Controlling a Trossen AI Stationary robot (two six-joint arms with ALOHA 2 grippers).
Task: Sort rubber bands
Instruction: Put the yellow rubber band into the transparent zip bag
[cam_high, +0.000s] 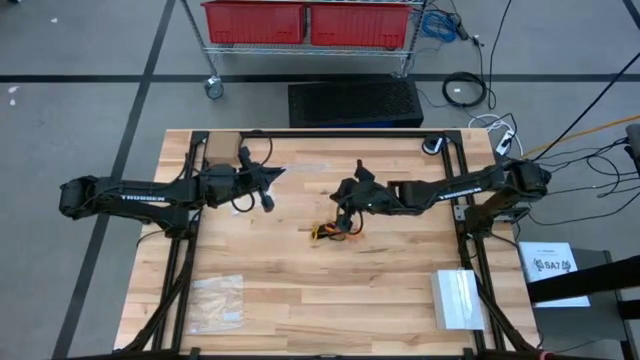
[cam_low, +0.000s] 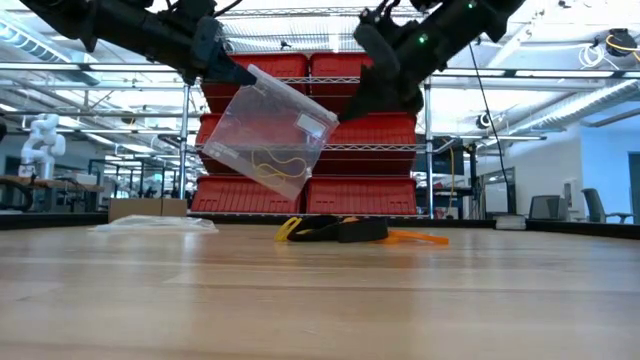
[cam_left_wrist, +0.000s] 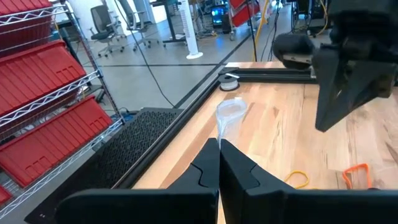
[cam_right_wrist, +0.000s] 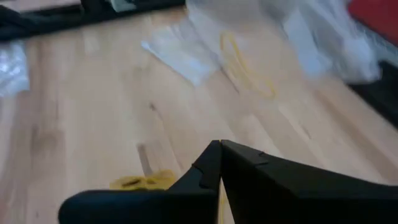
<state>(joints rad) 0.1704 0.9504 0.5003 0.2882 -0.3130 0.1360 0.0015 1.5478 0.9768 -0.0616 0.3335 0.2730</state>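
Left gripper clamped on clear bag, raised, yellow band inside. Right gripper fingers together, empty, above rubber bands mid-table. Keep bag mouth open; pick single band.

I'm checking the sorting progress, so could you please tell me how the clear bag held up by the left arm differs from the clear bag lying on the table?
The held bag hangs tilted above the table, pinched in the left gripper; the flat bag lies untouched near the table's front left corner. The held bag has yellow rubber bands inside; none can be made out in the flat one. Both are clear plastic.
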